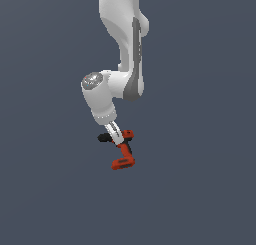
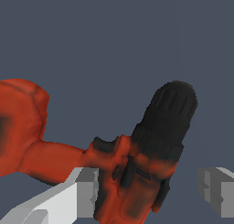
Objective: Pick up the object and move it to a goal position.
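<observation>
The object, a small red-orange drill [image 1: 123, 154], lies under the arm's hand near the middle of the exterior view. Its black chuck [image 1: 103, 137] points to the exterior view's left and its blocky battery base [image 1: 123, 163] sits lower. My gripper [image 1: 119, 138] is just above the drill's body. In the wrist view the drill [image 2: 137, 173] lies between the fingers, with the chuck [image 2: 169, 118] pointing away from the camera. One finger [image 2: 84, 195] is over the red body. The other finger [image 2: 217, 191] stands apart from it with a clear gap. The gripper [image 2: 151, 191] is open.
A plain dark grey-blue surface [image 1: 200, 189] fills both views. The white arm [image 1: 122, 64] comes down from the top middle of the exterior view. No other objects show.
</observation>
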`<state>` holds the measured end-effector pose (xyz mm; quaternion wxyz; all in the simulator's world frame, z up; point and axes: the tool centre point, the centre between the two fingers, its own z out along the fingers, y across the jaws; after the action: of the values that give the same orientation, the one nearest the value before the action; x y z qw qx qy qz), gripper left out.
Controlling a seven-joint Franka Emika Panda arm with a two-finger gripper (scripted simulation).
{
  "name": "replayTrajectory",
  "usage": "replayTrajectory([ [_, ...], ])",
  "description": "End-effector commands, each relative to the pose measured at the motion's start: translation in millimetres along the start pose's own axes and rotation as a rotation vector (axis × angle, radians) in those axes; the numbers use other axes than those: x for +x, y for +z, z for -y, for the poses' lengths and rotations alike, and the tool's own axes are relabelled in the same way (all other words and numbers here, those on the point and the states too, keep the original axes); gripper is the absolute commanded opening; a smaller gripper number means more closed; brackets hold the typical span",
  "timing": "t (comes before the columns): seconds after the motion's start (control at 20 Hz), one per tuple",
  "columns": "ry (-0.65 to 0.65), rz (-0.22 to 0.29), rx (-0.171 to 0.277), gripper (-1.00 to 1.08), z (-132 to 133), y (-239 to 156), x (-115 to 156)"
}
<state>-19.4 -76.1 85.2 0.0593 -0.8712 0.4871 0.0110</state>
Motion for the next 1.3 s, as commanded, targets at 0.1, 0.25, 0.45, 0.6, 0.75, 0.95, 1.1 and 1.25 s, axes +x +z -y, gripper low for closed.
replayTrajectory([
  [0.1, 0.154, -0.007, 0.013, 0.68, -12, 9, 12],
  [0.25, 0.229, -0.011, 0.019, 0.68, -18, 13, 18],
  [0.45, 0.299, -0.015, 0.024, 0.68, -24, 17, 23],
  [0.6, 0.328, -0.017, 0.027, 0.68, -27, 19, 26],
  [0.75, 0.338, -0.018, 0.027, 0.68, -27, 19, 26],
  [0.95, 0.332, -0.017, 0.027, 0.68, -27, 22, 26],
  [1.1, 0.335, -0.017, 0.027, 0.68, -27, 32, 26],
  [1.25, 0.338, -0.017, 0.027, 0.68, -27, 44, 26],
])
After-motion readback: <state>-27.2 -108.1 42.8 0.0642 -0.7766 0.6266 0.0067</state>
